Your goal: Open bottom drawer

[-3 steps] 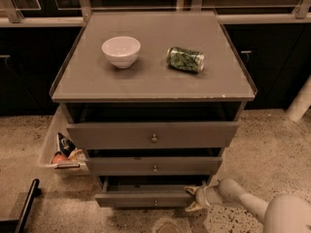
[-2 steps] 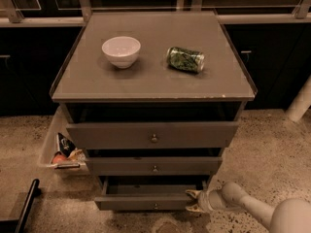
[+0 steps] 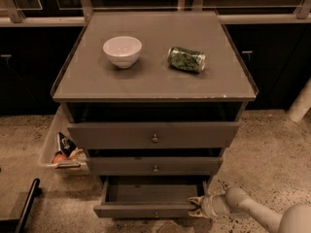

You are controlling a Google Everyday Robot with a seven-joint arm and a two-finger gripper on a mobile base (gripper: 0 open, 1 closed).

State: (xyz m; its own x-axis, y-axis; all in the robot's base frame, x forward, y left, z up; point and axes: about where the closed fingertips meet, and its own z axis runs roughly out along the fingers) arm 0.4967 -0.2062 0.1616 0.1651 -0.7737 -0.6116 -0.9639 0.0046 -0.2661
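The bottom drawer (image 3: pixel 146 210) is the lowest and narrowest of three grey-brown fronts, with a tiny knob (image 3: pixel 156 214) at its centre. It is pulled out, and its plain dark interior (image 3: pixel 153 192) shows. My gripper (image 3: pixel 196 206) comes in from the lower right and sits at the right end of the drawer front, its fingertips at the front's top edge. The medium drawer (image 3: pixel 154 166) and the tall top drawer (image 3: pixel 153 136) stand above it, both slightly pulled out.
A white bowl (image 3: pixel 122 51) and a green can (image 3: pixel 186 58) lying on its side rest on the cabinet top (image 3: pixel 150 81). A clear bin (image 3: pixel 62 149) with packets stands on the floor at the left. A dark bar (image 3: pixel 26 205) is at the lower left. Dark cabinets stand behind.
The bottom drawer has come out farther and more of its interior shows. My gripper has moved forward with the drawer's right end.
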